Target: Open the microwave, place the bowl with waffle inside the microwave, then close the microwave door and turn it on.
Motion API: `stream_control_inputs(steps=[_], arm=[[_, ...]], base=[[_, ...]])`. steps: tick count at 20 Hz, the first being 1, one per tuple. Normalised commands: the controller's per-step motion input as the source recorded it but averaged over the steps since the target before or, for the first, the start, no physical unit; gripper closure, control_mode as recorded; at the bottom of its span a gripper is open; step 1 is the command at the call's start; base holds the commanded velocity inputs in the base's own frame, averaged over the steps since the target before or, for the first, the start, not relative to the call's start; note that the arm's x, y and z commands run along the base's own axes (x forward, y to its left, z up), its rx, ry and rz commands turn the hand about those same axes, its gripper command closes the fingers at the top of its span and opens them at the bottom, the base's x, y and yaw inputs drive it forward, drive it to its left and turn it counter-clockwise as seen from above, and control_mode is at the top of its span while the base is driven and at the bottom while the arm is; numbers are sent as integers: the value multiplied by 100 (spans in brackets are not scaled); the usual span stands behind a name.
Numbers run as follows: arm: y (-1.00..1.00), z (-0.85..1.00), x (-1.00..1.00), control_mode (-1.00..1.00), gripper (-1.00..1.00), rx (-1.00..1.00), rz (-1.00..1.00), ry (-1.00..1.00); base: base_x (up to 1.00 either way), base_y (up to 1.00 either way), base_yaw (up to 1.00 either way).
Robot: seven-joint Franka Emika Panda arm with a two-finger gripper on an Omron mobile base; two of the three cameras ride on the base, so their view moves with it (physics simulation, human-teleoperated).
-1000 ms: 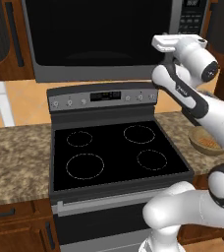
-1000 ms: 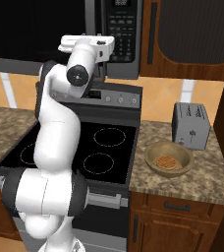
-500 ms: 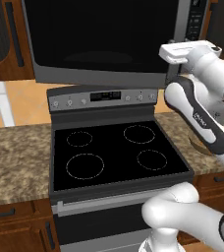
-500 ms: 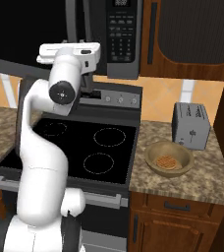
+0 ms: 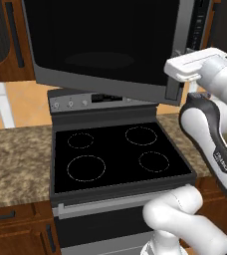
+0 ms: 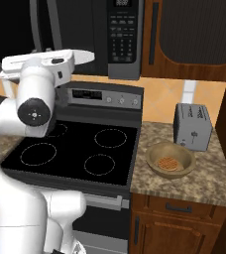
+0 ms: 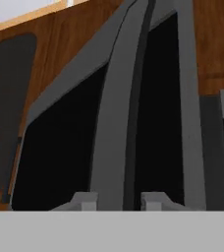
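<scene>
end effector (image 7: 118, 199): closed on the door handle (image 7: 115, 147) | microwave door (image 5: 100, 47): swung ajar, directly ahead of end effector | bowl (image 6: 171, 159) holding waffle (image 6: 167, 162): on bench (image 6: 204, 173), well below end effector, beside toaster (image 6: 193, 126)

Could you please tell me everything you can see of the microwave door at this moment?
The dark grey-framed microwave door with black glass window hangs above the black-topped stove, swung partly open on its left hinge, so its right edge stands out from the keypad strip. A grey bar handle runs along that free edge. In the hand view the gripper has its fingers on either side of the handle, shut on it. The glass looks glossy and dark.
</scene>
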Motion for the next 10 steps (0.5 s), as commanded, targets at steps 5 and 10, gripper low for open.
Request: stream_control_inputs(steps=[5, 10], arm=[[-29, -11, -46, -100, -100, -2, 0, -5], [-100, -2, -54, -100, -100, 10, 6, -8]], base=[[0, 0, 0], [0, 0, 0]])
